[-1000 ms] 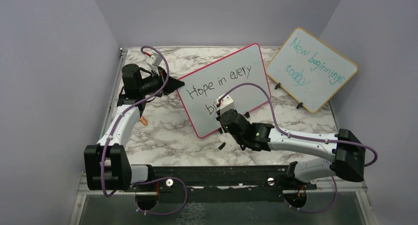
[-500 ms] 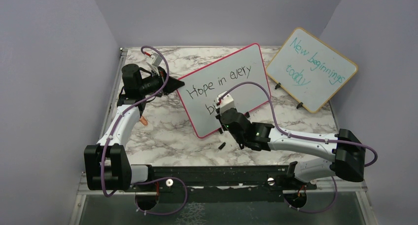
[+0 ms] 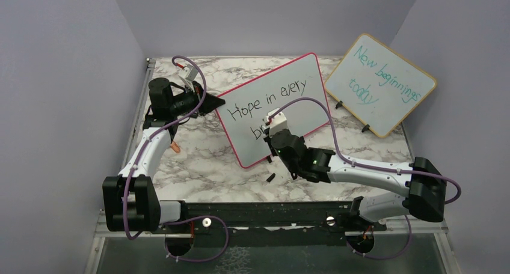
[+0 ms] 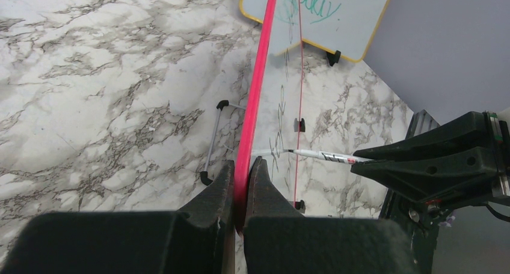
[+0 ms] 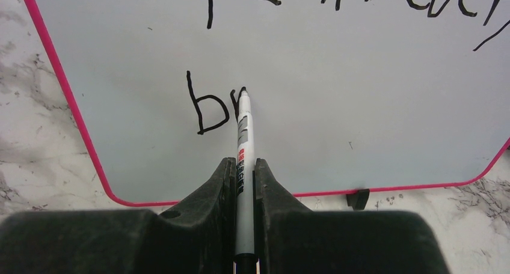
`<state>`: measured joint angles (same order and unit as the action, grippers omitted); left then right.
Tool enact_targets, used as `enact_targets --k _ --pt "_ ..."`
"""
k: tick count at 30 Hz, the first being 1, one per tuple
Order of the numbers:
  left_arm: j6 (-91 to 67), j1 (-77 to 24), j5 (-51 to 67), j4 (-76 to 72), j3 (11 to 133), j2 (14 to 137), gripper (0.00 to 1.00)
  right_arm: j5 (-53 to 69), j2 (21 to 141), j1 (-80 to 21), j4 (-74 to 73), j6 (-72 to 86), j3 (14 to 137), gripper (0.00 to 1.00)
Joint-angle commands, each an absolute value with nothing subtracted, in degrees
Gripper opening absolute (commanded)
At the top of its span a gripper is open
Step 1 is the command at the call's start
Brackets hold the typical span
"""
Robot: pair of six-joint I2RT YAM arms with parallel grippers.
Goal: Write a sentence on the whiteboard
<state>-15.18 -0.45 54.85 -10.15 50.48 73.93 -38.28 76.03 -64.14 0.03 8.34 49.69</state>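
Note:
The whiteboard point(image 3: 282, 97) with a pink-red frame stands tilted at mid table. It bears the black sentence point(image 3: 267, 100): "Hope in every" on the upper line and "br" point(image 5: 207, 109) below. My left gripper point(image 4: 242, 169) is shut on the whiteboard's pink left edge point(image 4: 255, 106) and holds it. My right gripper point(image 5: 243, 166) is shut on a white marker point(image 5: 243, 148). The marker's black tip touches the board at the top of the "r". In the top view my right gripper point(image 3: 272, 128) hides the rest of the lower line.
A wooden-framed board point(image 3: 380, 83) with teal "New beginnings today" stands at the back right. A small black marker cap point(image 3: 270, 178) lies on the marble table point(image 3: 198, 160) in front of the whiteboard. An orange bit point(image 3: 175, 146) lies by the left arm.
My right gripper with the marker has shifted slightly up and right along the lower line. The left gripper and the board have not moved.

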Motion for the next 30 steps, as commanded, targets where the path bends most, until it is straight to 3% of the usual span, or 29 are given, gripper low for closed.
enact_targets --k 1,18,30 --pt "-7.65 -0.79 46.76 -4.21 48.6 76.55 0.0 -40.51 75.12 -63.02 0.77 9.22 50.02 0.01" --pt "-7.56 -0.79 46.58 -4.11 48.6 76.6 0.0 -35.15 68.52 -62.84 -2.5 11.32 46.74 0.01" --pt "-7.56 -0.79 46.49 -4.08 48.6 76.56 0.0 -35.56 71.47 -62.76 -1.49 12.51 45.96 0.01"
